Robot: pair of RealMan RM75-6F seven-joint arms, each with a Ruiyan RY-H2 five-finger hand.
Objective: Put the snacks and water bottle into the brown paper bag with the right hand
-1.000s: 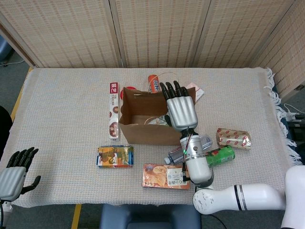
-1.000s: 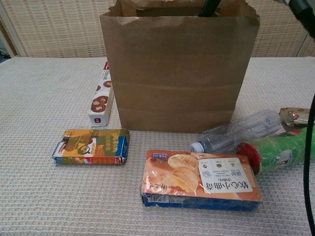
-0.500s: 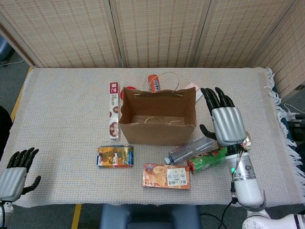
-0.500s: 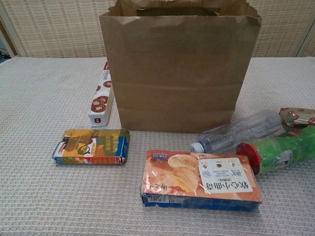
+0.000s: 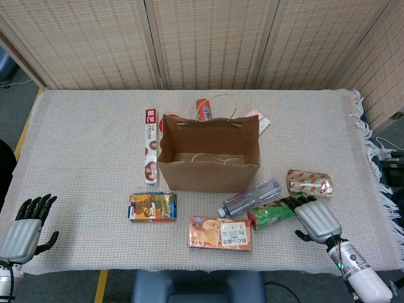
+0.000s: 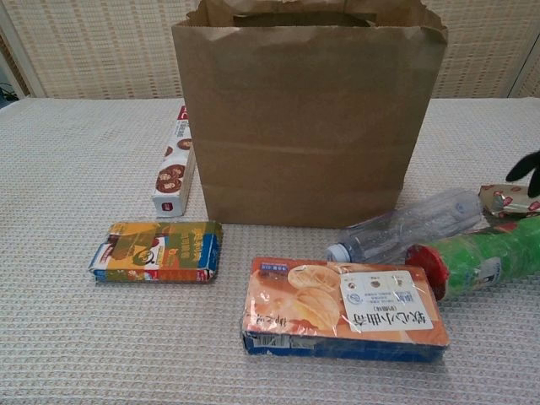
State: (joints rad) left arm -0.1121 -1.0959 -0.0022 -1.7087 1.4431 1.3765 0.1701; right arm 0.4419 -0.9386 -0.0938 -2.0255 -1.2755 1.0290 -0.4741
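The right hand (image 5: 317,218) hovers with fingers spread and empty at the end of the green snack tube (image 5: 273,213). The water bottle (image 5: 250,196) lies beside it, in front of the upright brown paper bag (image 5: 208,173). The left hand (image 5: 24,230) rests open at the table's near corner.

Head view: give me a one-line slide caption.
Right hand reaches the green snack tube beside the water bottle; brown paper bag stands open.

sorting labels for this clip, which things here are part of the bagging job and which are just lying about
Job: brown paper bag, water bottle, green snack tube, orange biscuit box, yellow snack pack, gold-red packet, long chocolate box, right hand.
Lying about: left hand, table cloth.
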